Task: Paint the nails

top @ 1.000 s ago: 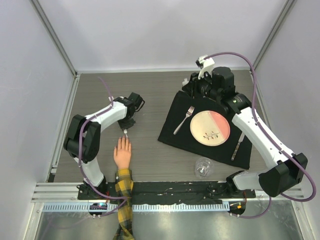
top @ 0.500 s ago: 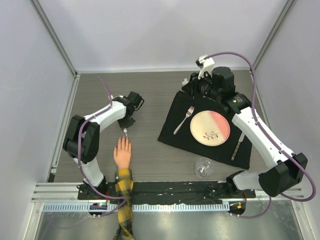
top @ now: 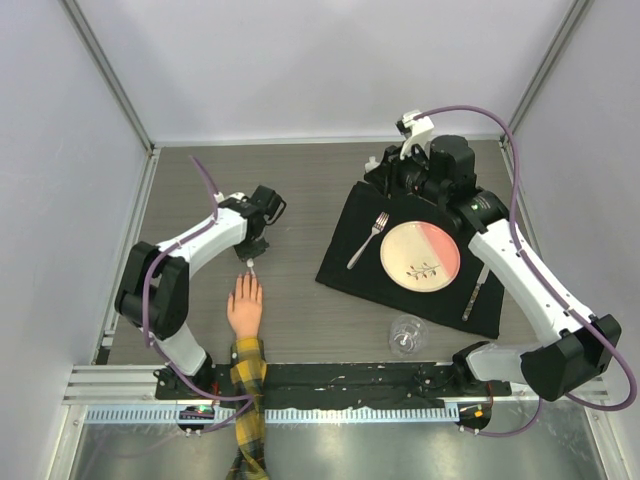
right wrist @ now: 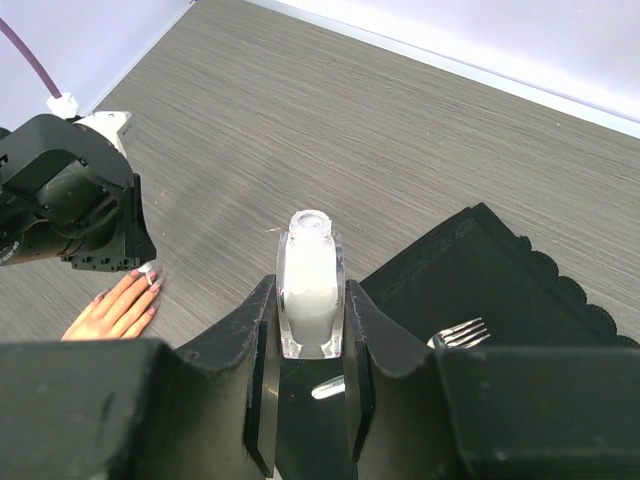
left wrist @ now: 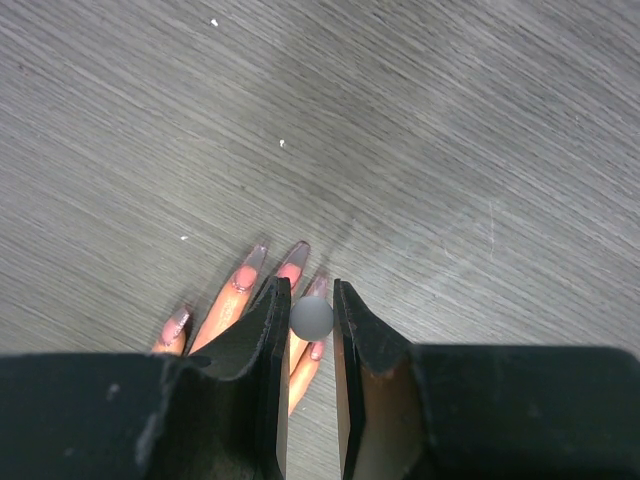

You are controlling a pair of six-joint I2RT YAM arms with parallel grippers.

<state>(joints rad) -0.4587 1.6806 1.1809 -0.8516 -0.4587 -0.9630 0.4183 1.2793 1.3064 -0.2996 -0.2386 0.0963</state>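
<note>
The peach fake hand [top: 244,305] lies palm down with its plaid sleeve [top: 248,385] toward the near edge. Its long pale pink nails [left wrist: 297,252] fan out just beyond my left gripper [left wrist: 311,290]. That gripper is shut on the polish brush's grey round cap [left wrist: 311,317] and hovers over the fingertips; the bristles are hidden under the cap. In the top view the brush [top: 250,263] sits right at the ring fingertip. My right gripper [right wrist: 311,300] is shut on an open clear bottle of white polish [right wrist: 311,275], held upright at the far edge of the black placemat [top: 350,265].
The placemat carries a fork [top: 368,240], a pink-and-cream plate [top: 420,252] and a knife [top: 472,295]. A clear glass [top: 406,333] stands at its near edge. Walls close in the table at left, right and back.
The left arm's elbow has swung outward to the left while the brush stays at the fingertips. The right arm has shifted slightly to the right, bottle still held.
</note>
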